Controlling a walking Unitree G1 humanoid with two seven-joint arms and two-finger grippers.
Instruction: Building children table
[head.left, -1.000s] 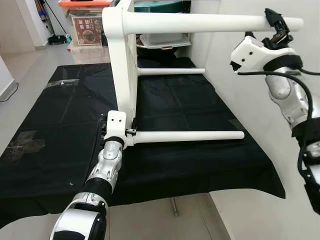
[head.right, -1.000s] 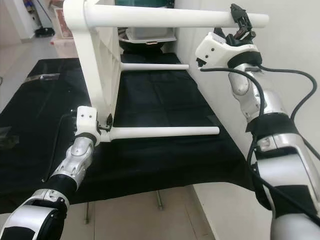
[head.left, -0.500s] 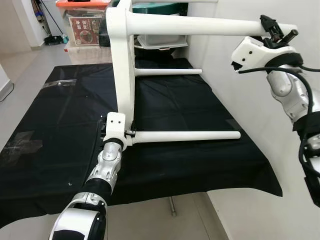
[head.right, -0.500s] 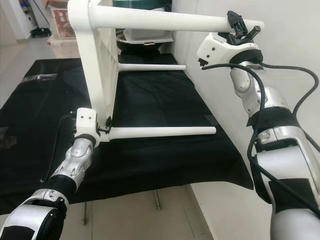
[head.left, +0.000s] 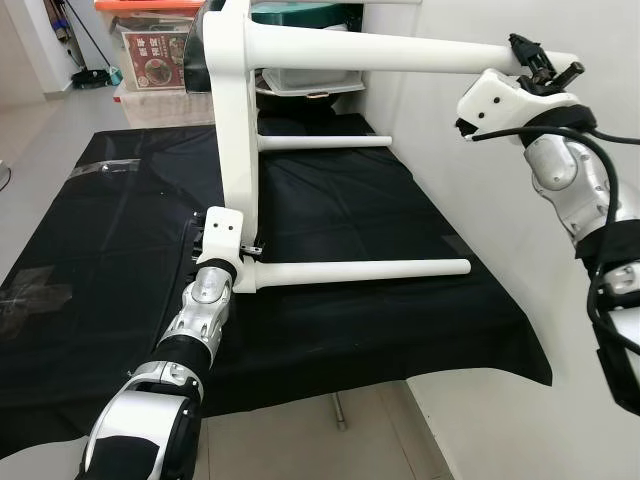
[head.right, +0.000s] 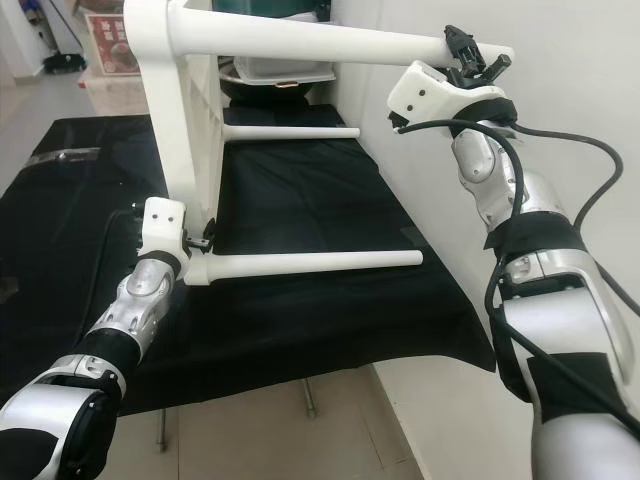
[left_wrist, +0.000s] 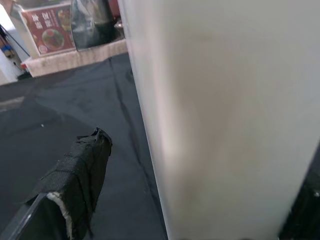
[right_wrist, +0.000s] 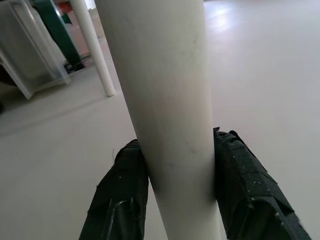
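Note:
A white children's table (head.left: 238, 150) stands on its side on the black cloth (head.left: 350, 200), its legs pointing to my right. My right gripper (head.left: 535, 62) is shut on the upper near leg (head.left: 400, 52) close to its free end. In the right wrist view both pads (right_wrist: 122, 200) press against that leg (right_wrist: 170, 100). My left gripper (head.left: 250, 255) sits at the base of the lower near leg (head.left: 360, 270), by the tabletop's corner. In the left wrist view one finger (left_wrist: 75, 185) stands apart from the white surface (left_wrist: 215, 125), so this gripper is open around it.
A white wall (head.left: 450, 180) runs close along the right side. Storage boxes (head.left: 150, 50) and a clear bin (head.left: 310, 80) stand behind the table. The cloth's front edge (head.left: 380, 375) drops to the tiled floor (head.left: 300, 440).
The view has shifted a little. My right gripper has turned on the upper leg and now sits nearer its end, and the leg slopes slightly. My left gripper stays at the lower leg's base.

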